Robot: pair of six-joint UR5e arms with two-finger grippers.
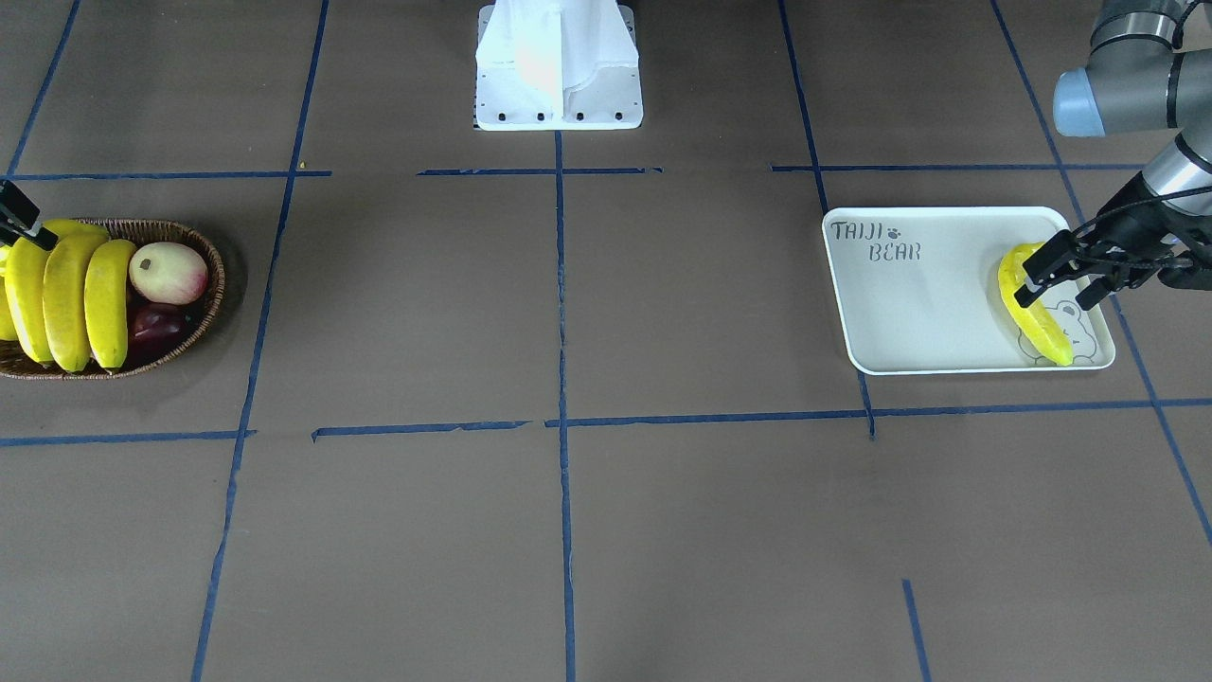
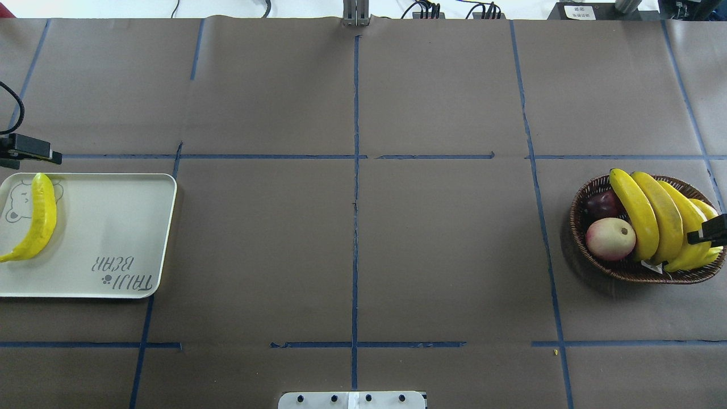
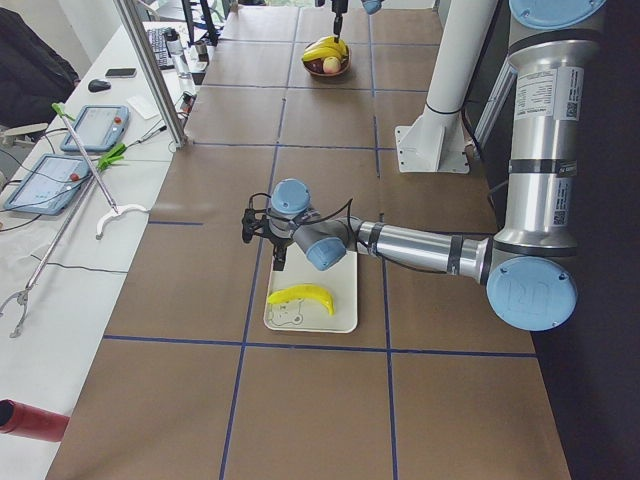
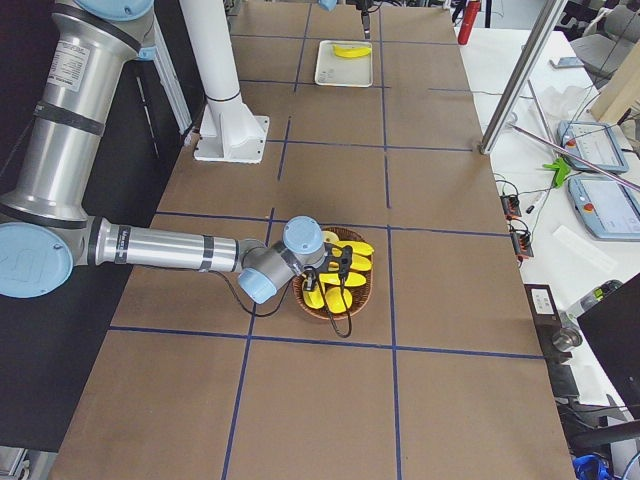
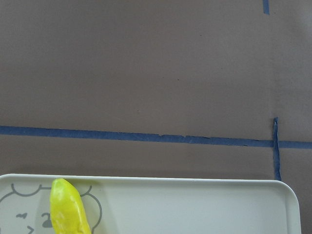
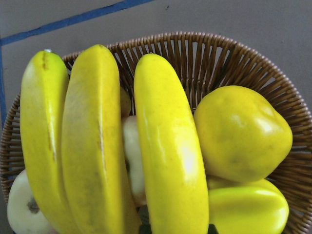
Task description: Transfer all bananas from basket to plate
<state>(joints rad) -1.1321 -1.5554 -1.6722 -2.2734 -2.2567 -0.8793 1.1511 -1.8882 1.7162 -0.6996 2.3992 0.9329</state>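
Three bananas [image 1: 66, 294] lie side by side in the brown wicker basket [image 1: 204, 251], also shown in the overhead view [image 2: 659, 218] and close up in the right wrist view [image 6: 170, 146]. My right gripper [image 1: 19, 223] is closed on a banana at the basket's outer end; only its edge shows overhead [image 2: 710, 230]. A fourth banana [image 1: 1037, 327] lies on the white "TAIJI BEAR" plate [image 1: 928, 313], over the bear outline. My left gripper [image 1: 1056, 292] is open just above that banana's stem end, holding nothing.
A pink-white peach [image 1: 169, 272] and a dark red mango [image 1: 156, 325] share the basket beside the bananas. The robot's white base [image 1: 559, 76] stands at the middle of the table's robot side. Blue tape lines cross the brown tabletop between basket and plate.
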